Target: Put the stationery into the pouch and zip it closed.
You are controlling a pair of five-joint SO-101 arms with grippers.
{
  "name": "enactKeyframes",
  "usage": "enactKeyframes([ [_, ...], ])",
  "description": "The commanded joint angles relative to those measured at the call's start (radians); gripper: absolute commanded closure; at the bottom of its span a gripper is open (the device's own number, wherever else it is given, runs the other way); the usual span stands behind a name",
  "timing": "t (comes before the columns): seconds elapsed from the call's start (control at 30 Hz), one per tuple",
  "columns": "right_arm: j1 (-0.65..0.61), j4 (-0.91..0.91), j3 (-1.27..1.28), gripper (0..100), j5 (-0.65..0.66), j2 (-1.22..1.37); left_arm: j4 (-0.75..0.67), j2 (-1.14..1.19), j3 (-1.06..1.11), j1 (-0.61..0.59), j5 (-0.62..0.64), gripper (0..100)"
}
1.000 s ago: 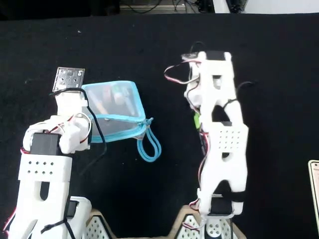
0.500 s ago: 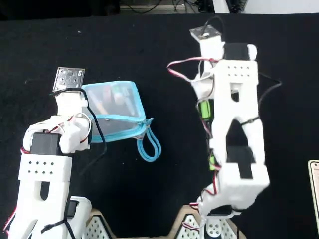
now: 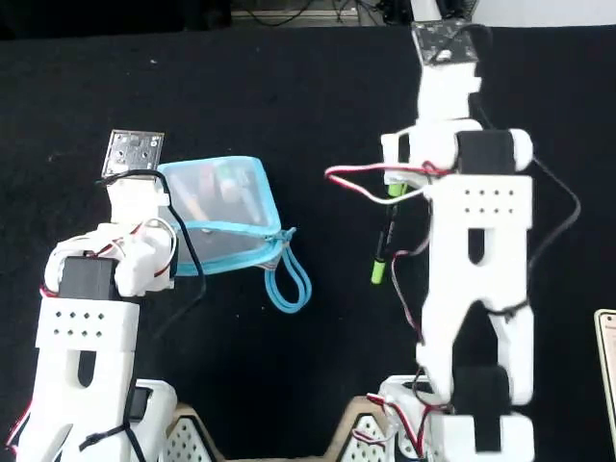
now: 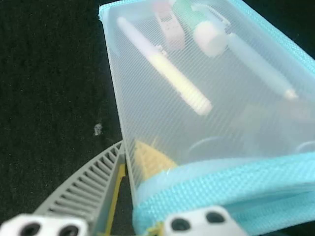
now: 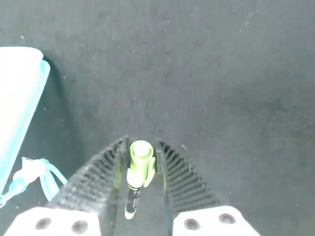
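A translucent pouch [image 3: 226,207] with a light blue zipper band lies left of centre, with pens and other stationery showing through its mesh [image 4: 197,73]. My left gripper [image 3: 169,237] is shut on the pouch's near corner by the zipper [image 4: 129,160]. A blue wrist loop [image 3: 287,281] trails from the zipper's end. My right gripper [image 5: 140,145] is shut on a black pen with a green cap [image 5: 139,162]. That pen [image 3: 382,254] hangs above the mat, right of the pouch and apart from it.
A black mat [image 3: 289,87] covers the table. The pouch's edge [image 5: 19,98] and its loop [image 5: 39,177] lie off to one side of the right gripper. A card edge [image 3: 606,366] sits at the near right.
The right arm has unfolded and risen straight up, and the green-capped pen in its gripper has come into sight. The left arm and pouch have stayed still.
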Motion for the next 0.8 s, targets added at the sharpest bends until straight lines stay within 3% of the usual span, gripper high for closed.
enactKeyframes([
  [0.0, -0.015, -0.028, 0.039, 98.8, -0.018, -0.061, 0.008, 0.006, 0.018, 0.005, -0.003, 97],
  [0.37, -0.015, -0.028, 0.140, 98.7, 0.037, -0.004, 0.009, 0.006, 0.018, 0.005, -0.003, 97],
  [0.77, -0.017, -0.017, -0.045, 98.7, 0.055, 0.584, 0.009, 0.006, 0.018, 0.005, -0.003, 97],
])
